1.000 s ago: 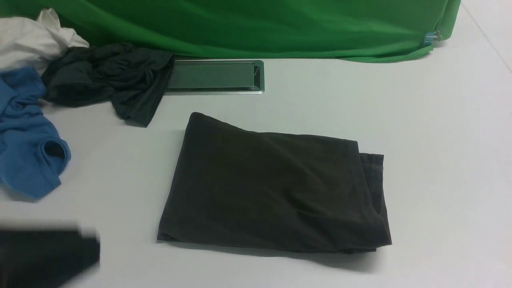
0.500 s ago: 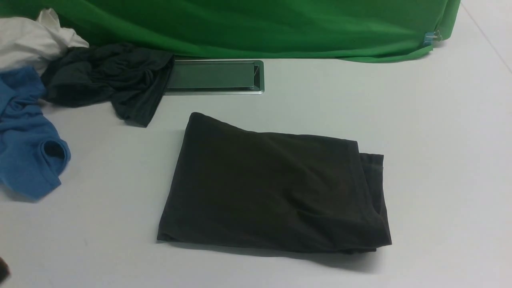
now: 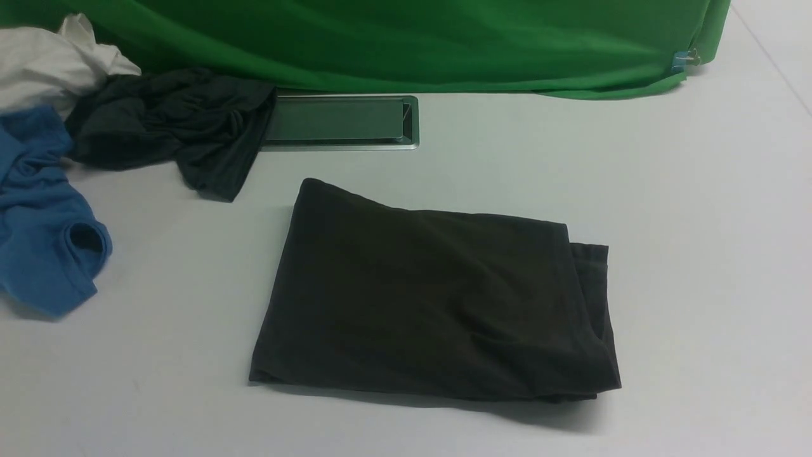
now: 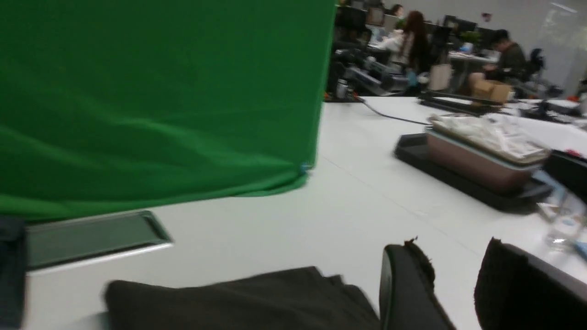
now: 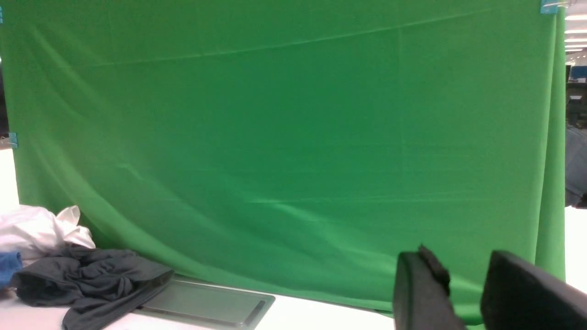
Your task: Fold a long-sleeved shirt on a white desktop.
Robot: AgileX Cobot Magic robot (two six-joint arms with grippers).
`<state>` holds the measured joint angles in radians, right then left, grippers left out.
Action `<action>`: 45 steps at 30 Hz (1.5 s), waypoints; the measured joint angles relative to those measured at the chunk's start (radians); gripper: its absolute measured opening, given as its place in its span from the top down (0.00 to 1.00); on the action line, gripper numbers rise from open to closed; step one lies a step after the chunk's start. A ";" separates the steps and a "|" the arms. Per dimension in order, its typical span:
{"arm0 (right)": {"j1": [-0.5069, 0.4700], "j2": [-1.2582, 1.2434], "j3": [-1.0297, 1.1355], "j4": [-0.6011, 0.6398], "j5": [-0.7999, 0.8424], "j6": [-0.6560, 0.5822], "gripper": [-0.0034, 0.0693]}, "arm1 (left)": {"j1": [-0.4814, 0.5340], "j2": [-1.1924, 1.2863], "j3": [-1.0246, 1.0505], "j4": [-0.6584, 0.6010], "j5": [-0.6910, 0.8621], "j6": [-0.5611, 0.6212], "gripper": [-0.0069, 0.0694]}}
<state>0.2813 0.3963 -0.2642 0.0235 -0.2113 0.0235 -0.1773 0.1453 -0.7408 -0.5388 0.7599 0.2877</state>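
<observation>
The dark brown-black long-sleeved shirt (image 3: 431, 298) lies folded into a flat rectangle in the middle of the white desktop (image 3: 698, 222); its lettering is hidden. Neither gripper appears in the front view. In the left wrist view my left gripper (image 4: 451, 250) is open and empty, raised beside an edge of the shirt (image 4: 238, 300). My right gripper (image 5: 458, 259) is open with nothing between its fingers, held up and facing the green backdrop; the shirt does not show in that view.
A silver cable hatch (image 3: 339, 120) sits behind the shirt. At the far left lie a dark grey-teal garment (image 3: 171, 124), a bright blue garment (image 3: 41, 228) and a white cloth (image 3: 51, 60). The green cloth backdrop (image 3: 412, 38) closes off the back.
A dark shape at the lower left corner of the front view, my left arm, has drawn back out of the picture. The folded shirt has not moved.
</observation>
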 joint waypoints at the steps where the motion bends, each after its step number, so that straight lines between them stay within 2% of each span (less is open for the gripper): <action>1: 0.000 0.000 0.000 0.000 0.000 0.000 0.63 | 0.000 0.000 0.010 0.029 -0.022 0.000 0.59; 3: 0.000 0.000 0.000 0.000 0.000 0.000 0.63 | 0.000 0.000 0.025 0.063 -0.051 -0.007 0.59; 5: 0.000 0.000 0.001 0.000 0.000 0.000 0.63 | 0.000 0.001 0.078 0.194 -0.118 -0.089 0.59; 9: 0.000 0.000 0.001 0.002 0.000 0.000 0.63 | 0.039 0.001 0.225 0.515 -0.216 -0.397 0.59; 10: 0.000 0.000 0.001 0.002 0.000 0.000 0.63 | 0.042 0.001 0.243 0.527 -0.228 -0.416 0.59; 12: 0.000 0.000 0.001 0.003 0.000 0.000 0.63 | 0.080 0.001 0.360 0.635 -0.328 -0.446 0.59; 14: 0.000 0.000 0.001 0.003 0.000 0.000 0.63 | 0.104 -0.003 0.440 0.658 -0.424 -0.390 0.59; 18: 0.000 0.000 0.001 0.003 0.000 0.000 0.62 | 0.147 -0.072 0.588 0.618 -0.557 -0.260 0.59; 21: 0.000 0.000 0.001 0.003 0.000 0.000 0.62 | 0.186 -0.131 0.680 0.587 -0.604 -0.217 0.59; 27: 0.000 0.000 0.001 0.003 0.000 0.000 0.62 | 0.252 -0.145 0.747 0.508 -0.518 -0.207 0.59; 35: 0.000 -0.001 0.001 0.003 0.000 0.000 0.62 | 0.157 -0.147 0.748 0.490 -0.505 -0.234 0.59; 45: 0.000 -0.001 0.001 0.003 0.000 0.000 0.62 | 0.149 -0.147 0.748 0.490 -0.505 -0.237 0.59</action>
<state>0.2813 0.3952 -0.2633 0.0265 -0.2112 0.0235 -0.0282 -0.0019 0.0072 -0.0486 0.2546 0.0503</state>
